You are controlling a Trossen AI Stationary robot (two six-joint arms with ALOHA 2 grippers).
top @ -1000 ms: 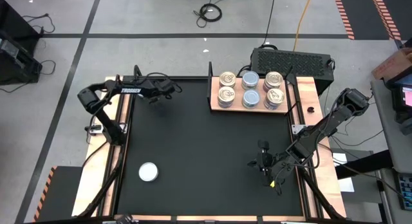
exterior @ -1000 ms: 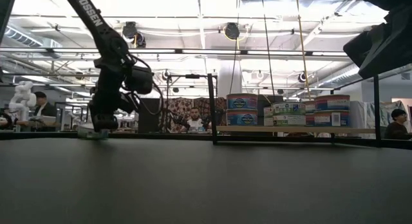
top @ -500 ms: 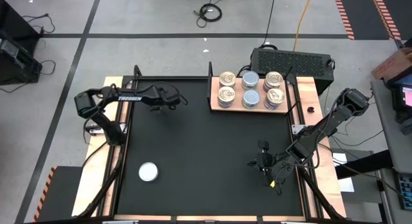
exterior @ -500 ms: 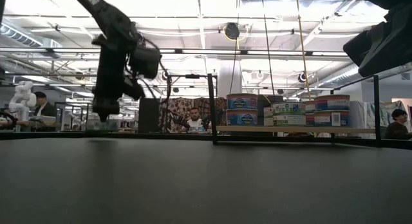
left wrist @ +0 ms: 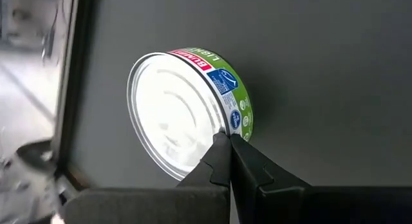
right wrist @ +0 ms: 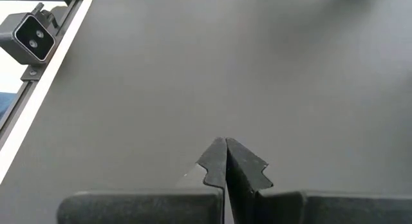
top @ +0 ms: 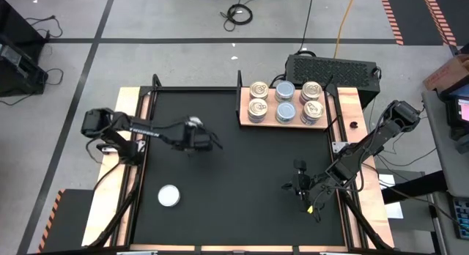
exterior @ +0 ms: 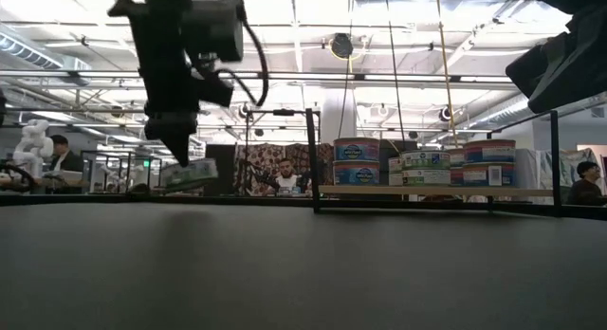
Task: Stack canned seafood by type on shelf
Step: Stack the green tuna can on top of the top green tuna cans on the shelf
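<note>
Moved: left gripper [left wrist: 227, 141] now carries a tin [left wrist: 187, 111] from the table's far-left corner toward the table's middle.
Grip: we pinch its rim.
Advice: we keep it level, matching lids.
Right gripper [right wrist: 225, 151]: clenched, empty.

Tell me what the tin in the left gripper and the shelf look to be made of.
Green-labelled tin: apparently metal, its flat end bright, reflective and ringed, with a printed band around the side. Shelf: probably wood, a matte light-brown board. The left gripper is shut on the tin's rim.
</note>
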